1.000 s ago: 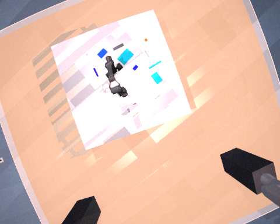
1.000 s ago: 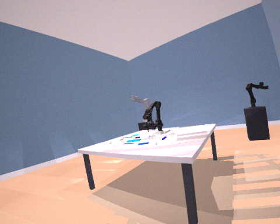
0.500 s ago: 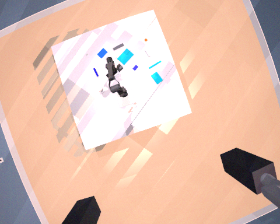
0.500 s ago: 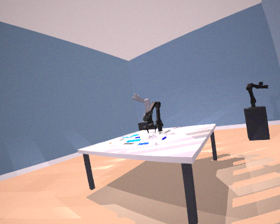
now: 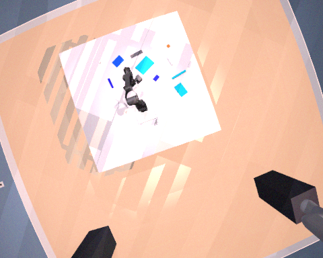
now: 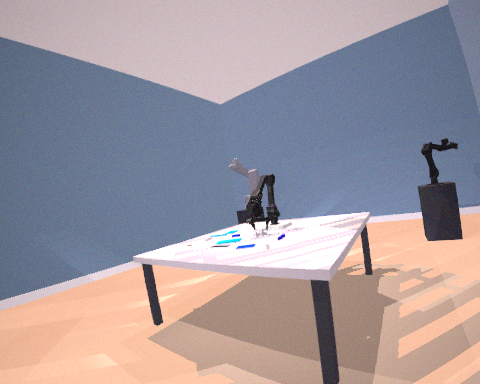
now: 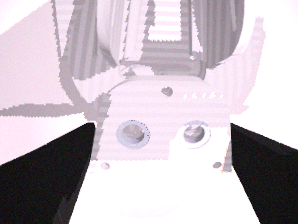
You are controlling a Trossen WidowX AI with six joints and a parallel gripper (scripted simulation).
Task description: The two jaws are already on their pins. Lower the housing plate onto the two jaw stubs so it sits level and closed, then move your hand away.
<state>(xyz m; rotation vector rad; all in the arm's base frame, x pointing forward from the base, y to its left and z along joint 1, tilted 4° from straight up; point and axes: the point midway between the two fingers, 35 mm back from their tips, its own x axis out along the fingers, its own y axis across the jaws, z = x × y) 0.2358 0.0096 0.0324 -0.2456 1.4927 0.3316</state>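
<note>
The pale housing plate has two round ringed holes side by side. My gripper is shut on the housing plate, with one black finger at each side edge. Grey round shapes show inside the left hole and the right hole; whether the jaw stubs are seated in them cannot be told. Pale bars and curved parts of the assembly stand beyond the plate's rounded edge in the wrist view. The plate hides what lies under it. In the top and exterior views the black arm reaches low over the white table, and the plate is too washed out to judge its height or tilt.
Around the hand on the table lie a large cyan plate, a blue square, a dark bar, a thin blue bar, a small blue piece and a cyan square.
</note>
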